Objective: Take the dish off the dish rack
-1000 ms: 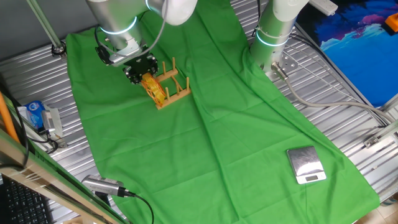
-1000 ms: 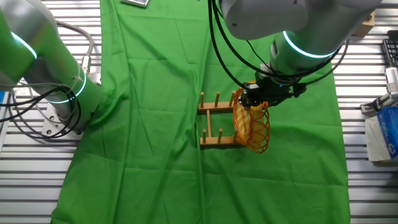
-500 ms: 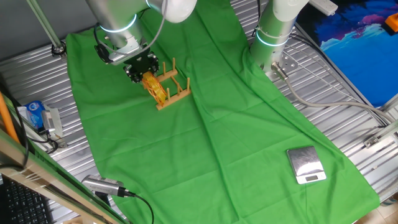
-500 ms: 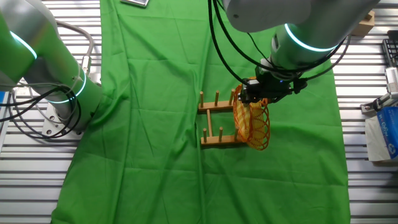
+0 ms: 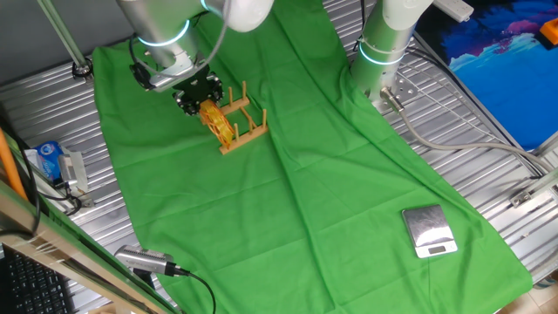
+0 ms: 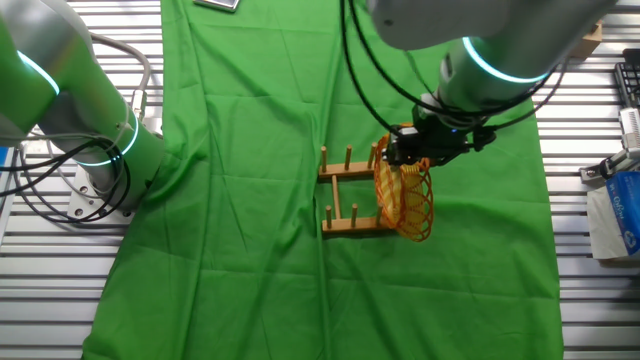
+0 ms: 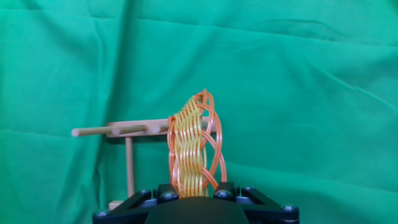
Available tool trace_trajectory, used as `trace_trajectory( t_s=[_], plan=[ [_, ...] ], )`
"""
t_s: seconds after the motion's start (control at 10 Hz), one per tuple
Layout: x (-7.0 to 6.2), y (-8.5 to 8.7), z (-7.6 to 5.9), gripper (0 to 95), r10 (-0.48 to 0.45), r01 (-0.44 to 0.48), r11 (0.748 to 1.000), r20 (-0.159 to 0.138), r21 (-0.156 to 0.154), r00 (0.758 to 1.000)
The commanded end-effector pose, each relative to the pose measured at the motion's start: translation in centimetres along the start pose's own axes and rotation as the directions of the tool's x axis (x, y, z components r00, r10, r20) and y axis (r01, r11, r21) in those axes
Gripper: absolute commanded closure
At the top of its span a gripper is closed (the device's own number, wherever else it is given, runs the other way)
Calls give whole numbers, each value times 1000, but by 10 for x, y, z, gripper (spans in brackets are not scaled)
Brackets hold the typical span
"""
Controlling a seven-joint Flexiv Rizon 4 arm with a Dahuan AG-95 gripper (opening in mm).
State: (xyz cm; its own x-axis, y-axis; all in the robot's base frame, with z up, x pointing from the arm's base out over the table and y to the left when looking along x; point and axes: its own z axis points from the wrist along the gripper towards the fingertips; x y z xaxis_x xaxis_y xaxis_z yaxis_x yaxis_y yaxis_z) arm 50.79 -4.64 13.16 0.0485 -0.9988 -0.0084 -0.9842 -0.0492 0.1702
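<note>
Wicker dish (image 6: 405,200) on edge at end of rack (image 6: 352,195), rim clamped in gripper (image 6: 412,160) from above. Edge grip fits upright dish: straight pull up should clear pegs. Rack just beside fingers, dish directly below.

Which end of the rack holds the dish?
The end under the gripper: the dish stands on edge there, while the dish rack's other pegs are bare.
</note>
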Motion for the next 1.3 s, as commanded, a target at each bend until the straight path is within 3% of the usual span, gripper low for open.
trace_trajectory(
  t_s=[0.1, 1.3],
  plan=[
    [2, 1, 0, 570, 6, -6, 1000, 1, -4, 1000],
    [3, 5, -6, 570, 14, -14, 1000, 2, -11, 1000]
  ],
)
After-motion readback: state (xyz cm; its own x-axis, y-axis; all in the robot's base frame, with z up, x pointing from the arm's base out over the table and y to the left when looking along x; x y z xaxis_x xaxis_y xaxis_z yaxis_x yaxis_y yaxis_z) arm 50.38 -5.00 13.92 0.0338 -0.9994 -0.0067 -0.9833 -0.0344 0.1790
